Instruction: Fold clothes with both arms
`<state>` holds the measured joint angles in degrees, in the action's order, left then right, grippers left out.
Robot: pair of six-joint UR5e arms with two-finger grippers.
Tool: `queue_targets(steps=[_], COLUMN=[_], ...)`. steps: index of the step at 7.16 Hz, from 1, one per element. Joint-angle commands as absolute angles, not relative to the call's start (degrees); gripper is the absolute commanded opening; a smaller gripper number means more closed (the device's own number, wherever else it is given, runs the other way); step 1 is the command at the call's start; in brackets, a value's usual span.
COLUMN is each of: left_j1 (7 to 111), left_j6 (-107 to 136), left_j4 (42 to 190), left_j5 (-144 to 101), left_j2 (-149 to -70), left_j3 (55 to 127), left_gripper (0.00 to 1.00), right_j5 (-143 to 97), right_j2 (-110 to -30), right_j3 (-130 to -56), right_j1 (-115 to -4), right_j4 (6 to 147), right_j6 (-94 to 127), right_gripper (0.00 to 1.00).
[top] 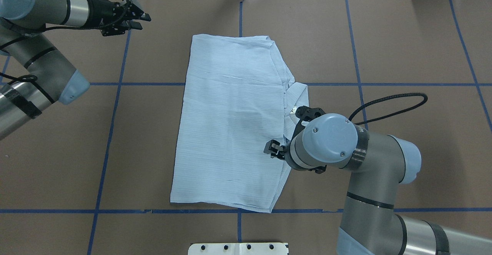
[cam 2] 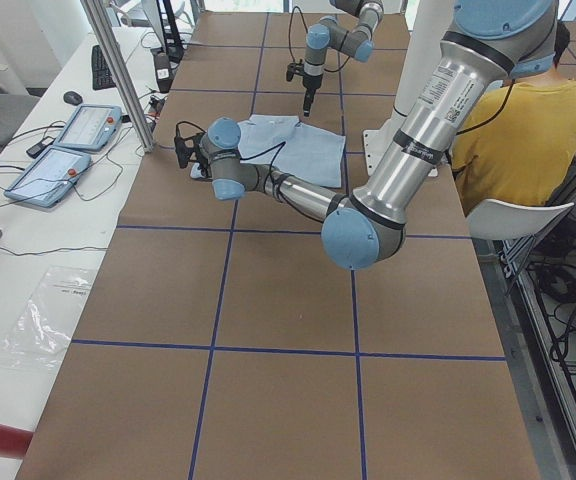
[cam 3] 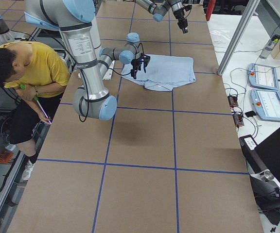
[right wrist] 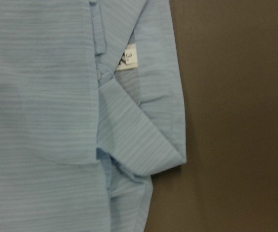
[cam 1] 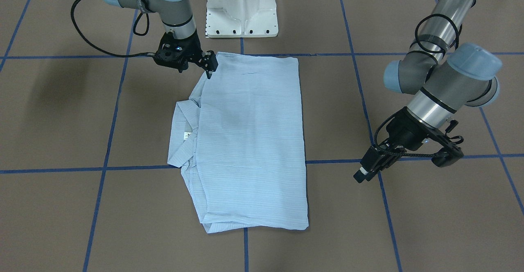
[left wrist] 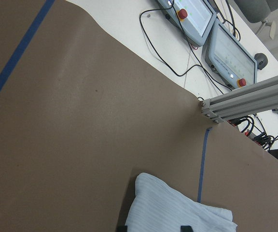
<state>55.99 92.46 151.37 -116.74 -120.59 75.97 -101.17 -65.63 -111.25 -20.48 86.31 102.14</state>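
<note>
A light blue shirt [cam 1: 249, 141] is seen folded into a long rectangle in the middle of the table [cam 1: 409, 231], which is covered with matte brown paper and crossed by blue tape lines [cam 1: 327, 54]. The cloth is thin and finely striped, and soft creases are visible across its flat top layer. Along one long edge the pointed collar [right wrist: 139, 140] is seen jutting out, with a small white label [right wrist: 128, 58] tucked just inside it.

The right gripper [cam 1: 191, 66], black and angular, is held at the shirt's corner nearest the white base [cam 1: 241, 10]. Its fingers appear spread, and one tip is placed at the cloth's edge, though contact cannot be confirmed. The left gripper [cam 1: 403, 168] is held over bare paper, well apart from the shirt's opposite long edge, with its two fingers partly open and nothing gripped. The arms [cam 1: 444, 30] are built of smooth silver-grey tubes with rounded light blue caps.
</note>
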Motion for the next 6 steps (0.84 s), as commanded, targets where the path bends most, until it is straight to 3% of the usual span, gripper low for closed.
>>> queue_targets(steps=[1, 6], left_j1=[55.99, 56.16], left_j6=[92.37, 92.37], left_j4=[151.44, 151.35], left_j5=[-116.63, -116.45], left_j2=[-120.50, -120.06], left_j3=[76.02, 77.26], left_gripper=[0.47, 0.47], right_j5=[-97.76, -88.87], right_j2=[-65.84, -65.48], right_j3=[-111.36, -110.57], right_j1=[-15.41, -9.23], right_j4=[82.00, 80.87], right_j6=[121.38, 143.42], right_gripper=[1.00, 0.98])
